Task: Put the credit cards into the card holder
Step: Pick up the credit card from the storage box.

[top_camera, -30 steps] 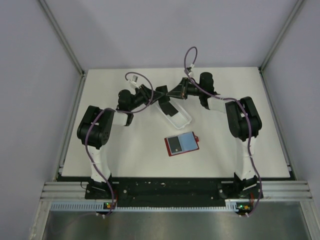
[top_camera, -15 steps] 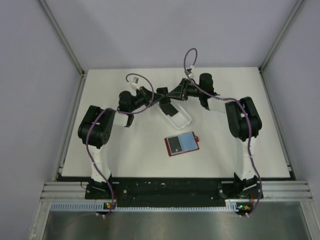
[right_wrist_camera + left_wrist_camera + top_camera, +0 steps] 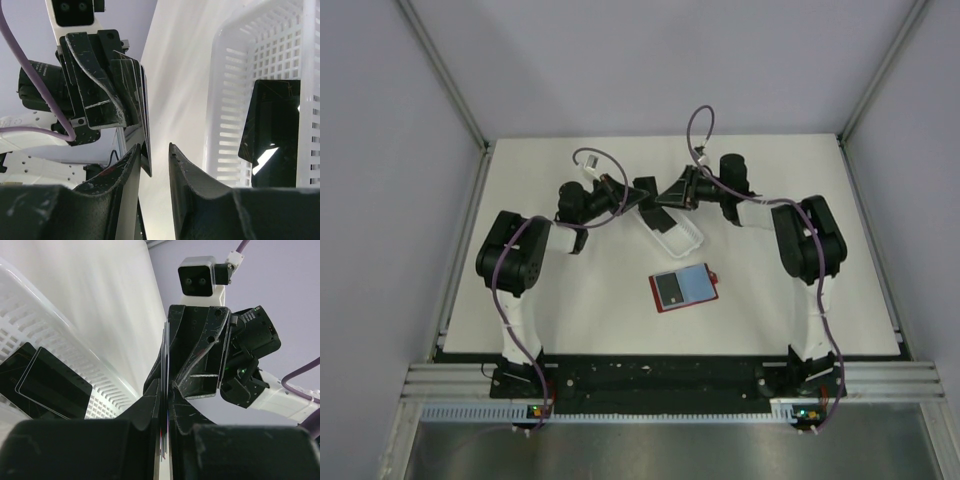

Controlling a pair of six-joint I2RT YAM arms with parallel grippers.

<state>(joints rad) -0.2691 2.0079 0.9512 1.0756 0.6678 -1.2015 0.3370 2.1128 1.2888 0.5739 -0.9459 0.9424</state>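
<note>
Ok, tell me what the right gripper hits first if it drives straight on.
Probably the black card clamped in the left gripper, just ahead of the right gripper; depth is unclear.

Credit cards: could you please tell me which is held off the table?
The card clamped in the left gripper; the others lie in the white tray and on the open card holder.

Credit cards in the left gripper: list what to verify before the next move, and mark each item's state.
1. left gripper shut on the held cards: ok.
2. right gripper jaws apart: ok.
3. right fingers clear of the held cards: cannot tell; a card corner shows between them.
4. card holder lying open on the table: ok.
5. tray emptied: not ok; black cards lie inside.
</note>
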